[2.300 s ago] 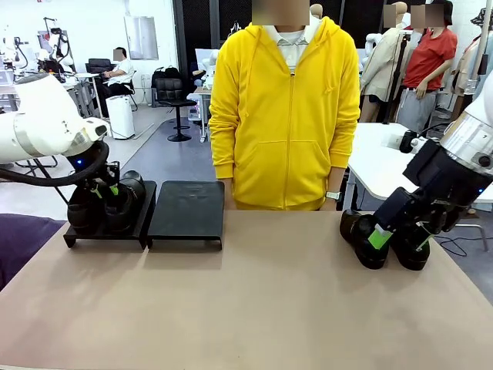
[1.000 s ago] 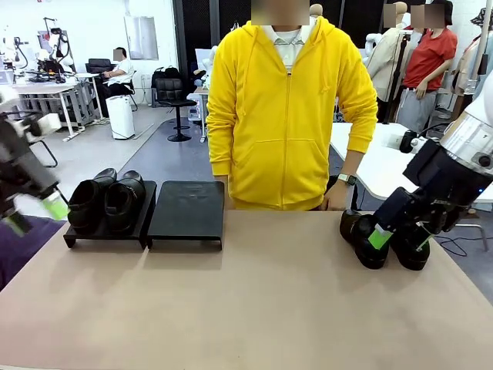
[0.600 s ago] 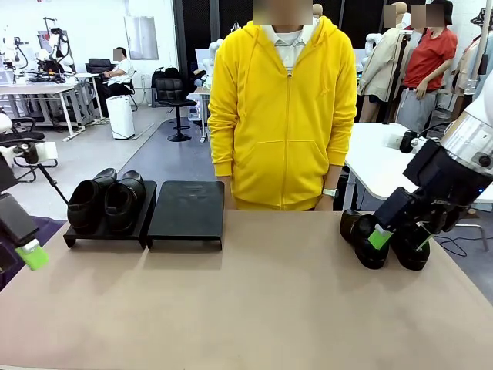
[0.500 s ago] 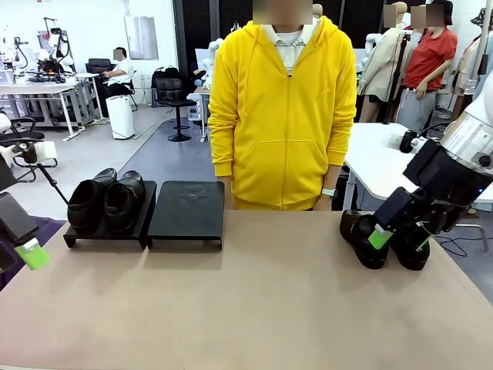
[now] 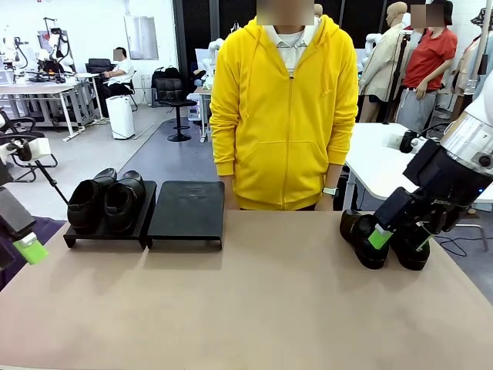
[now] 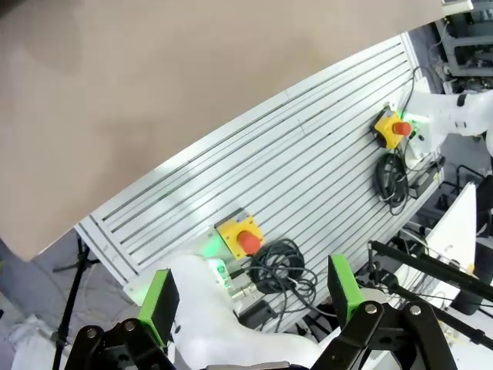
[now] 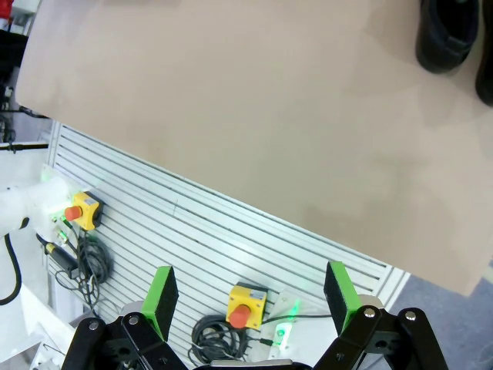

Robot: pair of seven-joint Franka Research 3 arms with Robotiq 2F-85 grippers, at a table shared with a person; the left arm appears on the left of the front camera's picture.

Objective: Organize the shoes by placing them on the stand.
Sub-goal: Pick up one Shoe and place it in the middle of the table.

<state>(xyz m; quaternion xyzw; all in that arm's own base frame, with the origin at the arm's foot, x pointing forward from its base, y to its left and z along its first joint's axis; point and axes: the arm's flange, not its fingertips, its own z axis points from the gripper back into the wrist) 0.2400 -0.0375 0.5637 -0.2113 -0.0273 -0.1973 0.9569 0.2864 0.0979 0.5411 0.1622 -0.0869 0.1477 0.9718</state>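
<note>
Front view: two shoes (image 5: 104, 202) fill the left half of the stand (image 5: 187, 210); its bare half apparently awaits the other pair (image 5: 356, 230), on the table (image 5: 254, 308) beside the right gripper (image 5: 400, 239), fingers spread, empty. The left gripper (image 6: 251, 287), likewise spread, hangs clear at left.

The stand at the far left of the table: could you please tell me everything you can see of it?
The stand is two low, flat black platforms on short feet, side by side with a narrow gap, resting on the tan table near its far left edge. The left platform carries two glossy black shoes, side by side; the right platform is bare. Nothing else touches it.
</note>
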